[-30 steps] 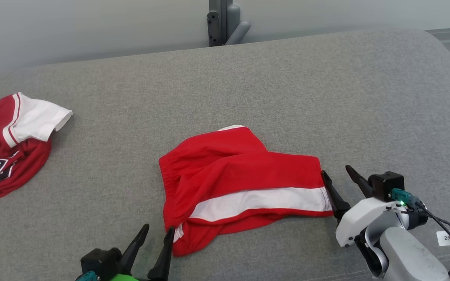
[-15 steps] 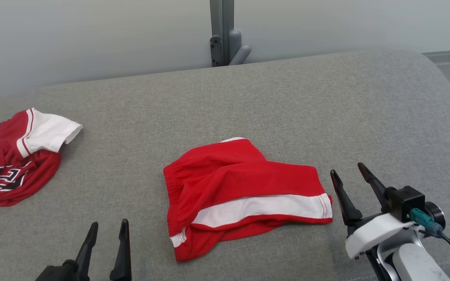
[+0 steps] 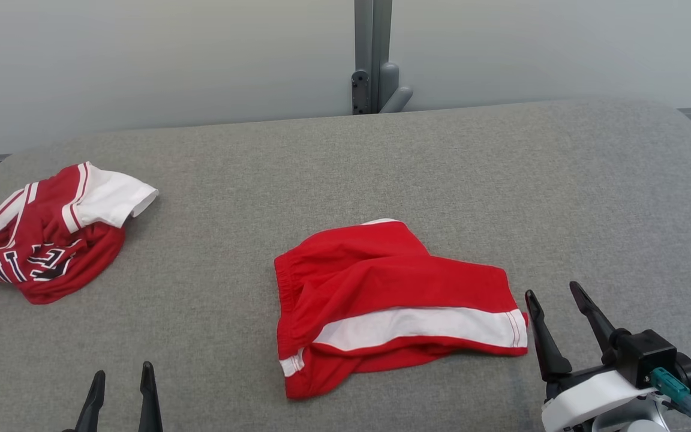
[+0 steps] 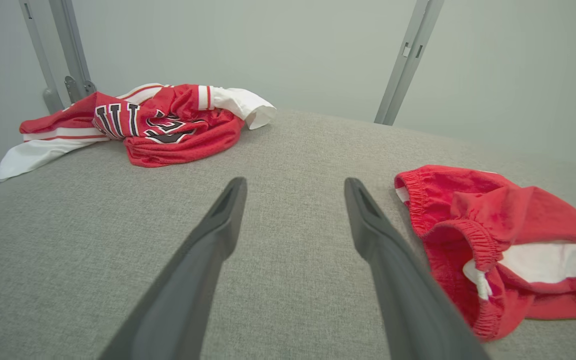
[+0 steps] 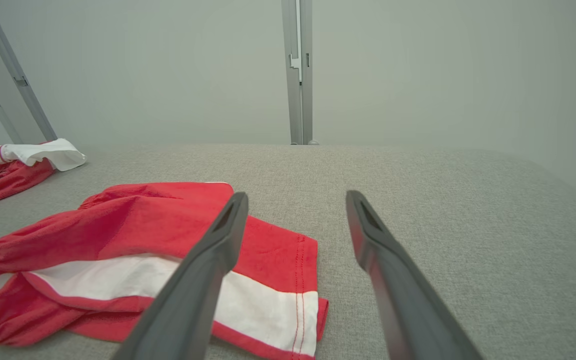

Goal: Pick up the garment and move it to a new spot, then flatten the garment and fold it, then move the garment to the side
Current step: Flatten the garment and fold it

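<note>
Judged not far along, not ready to be passed as complete. Found red shorts (image 3: 381, 282) folded over, white stripe up, wrinkled, nearer the front edge of the grey padded surface (image 3: 561, 180) and roughly midway between its left and right edges. Found left pincer (image 3: 122, 372) released, empty, well apart from the shorts. Found right pincer (image 3: 552, 290) released, empty, just beside the hem. Noted a red-and-white jersey (image 3: 45, 252) by the left edge. Judged folding not done; left to do: flatten, fold, move aside.
</note>
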